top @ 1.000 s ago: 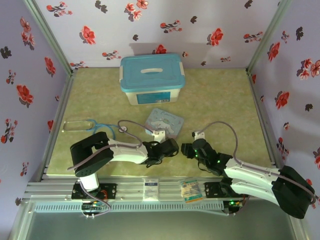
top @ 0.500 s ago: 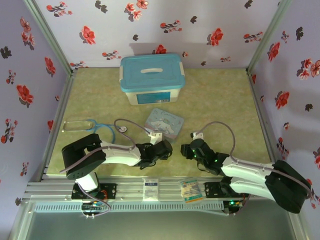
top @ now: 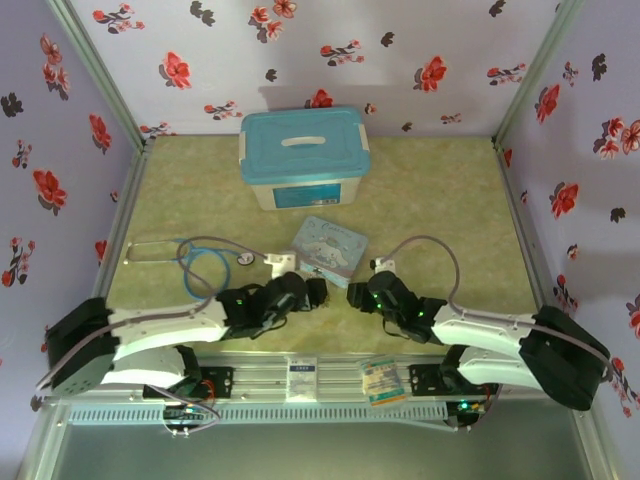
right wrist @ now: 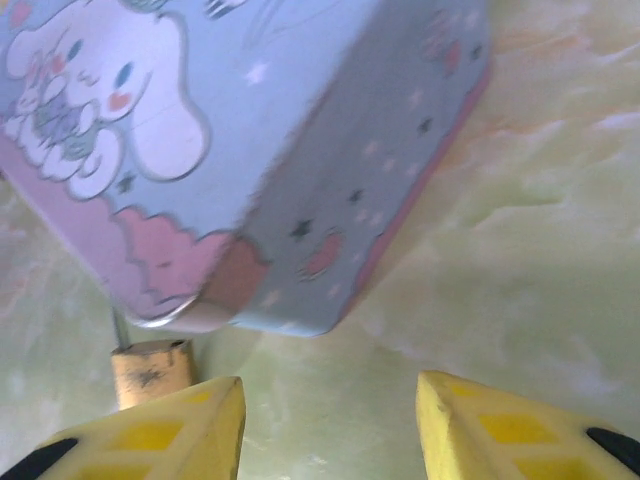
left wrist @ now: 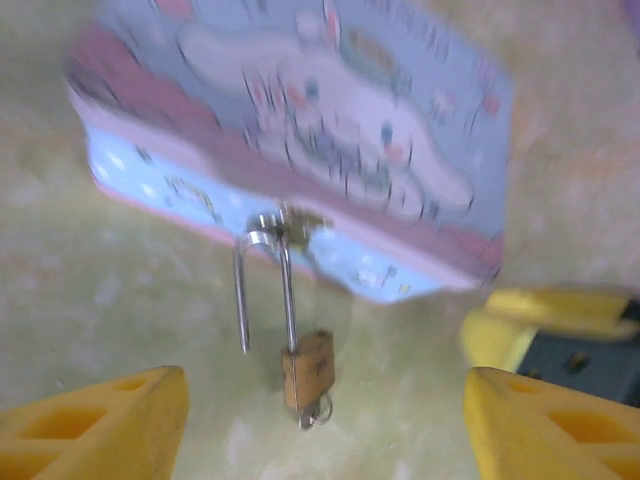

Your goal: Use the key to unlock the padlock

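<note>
**Fig.** Padlock (left wrist: 308, 368) lies on the table (top: 440, 200) just in front of the cartoon tin (left wrist: 330, 150). Its shackle (left wrist: 264, 275) is hooked through the clasp (left wrist: 290, 222) on the tin's front wall, w/ one shackle leg free of the brass body. Small grey piece at the body's base, prob. the key (left wrist: 314, 414); blurred. L gripper (top: 312, 292): just in front of tin, fingers (left wrist: 95, 420) wide apart, nothing held. R gripper (top: 356, 296): near tin's corner, fingers (right wrist: 150, 440) parted, empty; padlock body near one finger.
</note>
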Robot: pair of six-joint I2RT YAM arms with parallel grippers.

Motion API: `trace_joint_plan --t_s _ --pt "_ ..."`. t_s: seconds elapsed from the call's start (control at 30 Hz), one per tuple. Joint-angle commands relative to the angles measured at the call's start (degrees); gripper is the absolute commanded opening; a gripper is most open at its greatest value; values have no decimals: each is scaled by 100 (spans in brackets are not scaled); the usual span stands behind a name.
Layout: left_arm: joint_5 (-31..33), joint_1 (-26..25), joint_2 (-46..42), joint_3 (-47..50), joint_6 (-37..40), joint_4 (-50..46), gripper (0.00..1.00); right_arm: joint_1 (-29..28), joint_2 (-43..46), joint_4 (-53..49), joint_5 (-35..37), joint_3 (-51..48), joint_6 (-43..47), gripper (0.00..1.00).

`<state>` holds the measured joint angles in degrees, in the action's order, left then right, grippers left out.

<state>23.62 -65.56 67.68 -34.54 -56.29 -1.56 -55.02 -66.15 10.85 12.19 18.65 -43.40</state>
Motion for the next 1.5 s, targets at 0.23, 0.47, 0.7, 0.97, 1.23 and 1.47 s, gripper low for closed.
trace_joint_plan --t_s 0.23,0.47,0.7,0.97,1.23,1.47 --pt "-1313 2191 -354 91 1788 268 82 -685 -1509 696 269 900 -665 58" --pt "-2226 2777 904 -334 2413 966 82 -655 -2225 600 582 1394 -554 54" --pt "-2485 2785 1796 -647 2597 1420 78 -649 -2513 782 863 1401 -662 52" --pt "-2546 2794 2052 -551 2469 1741 71 -559 -2524 1219 457 1372 -424 48" --pt "-2630 2785 2197 -334 2309 1996 66 -474 -2702 1042 860 1400 -320 44" --pt "-2632 2757 2093 -266 2210 1932 64 -669 -2577 -11 1000 1716 -289 46"
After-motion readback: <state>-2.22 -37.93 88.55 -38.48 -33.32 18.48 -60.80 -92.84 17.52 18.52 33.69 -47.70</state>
